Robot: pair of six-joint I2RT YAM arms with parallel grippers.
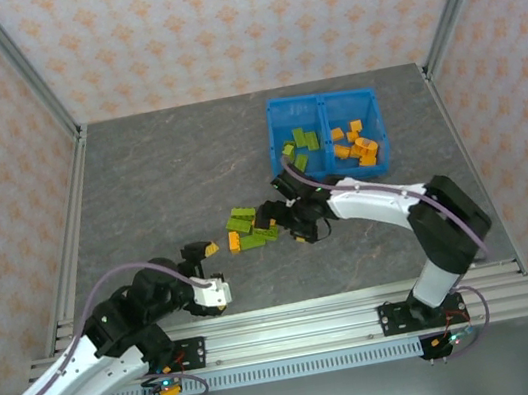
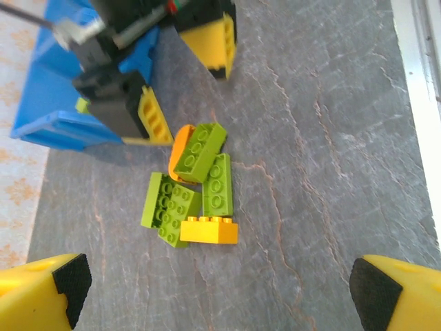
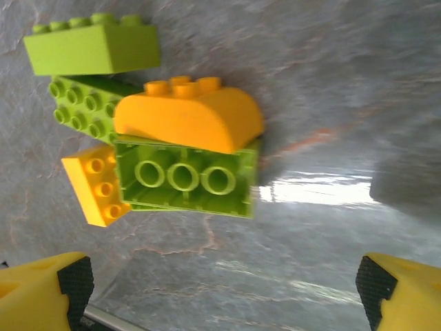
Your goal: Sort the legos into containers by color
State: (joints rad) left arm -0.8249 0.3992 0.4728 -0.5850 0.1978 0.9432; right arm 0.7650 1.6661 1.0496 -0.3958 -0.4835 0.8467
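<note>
Green and orange legos [image 1: 244, 225] sit heaped just before the blue bin [image 1: 293, 100]; we see left gripper [image 2: 220, 286] and right gripper [image 3: 220, 289] both spread wide, clutching nothing.

Readable text: none in any view
legos [image 3: 182, 179]: stud tops and hollow undersides at the middle of the right wrist view, too blurred to show any lettering
bin [image 1: 318, 97]: plain blue walls at the upper right of the top view, no label legible
wallpaper [image 1: 234, 20]: repeating orange ornament across the top of the top view, a pattern and no writing
</note>
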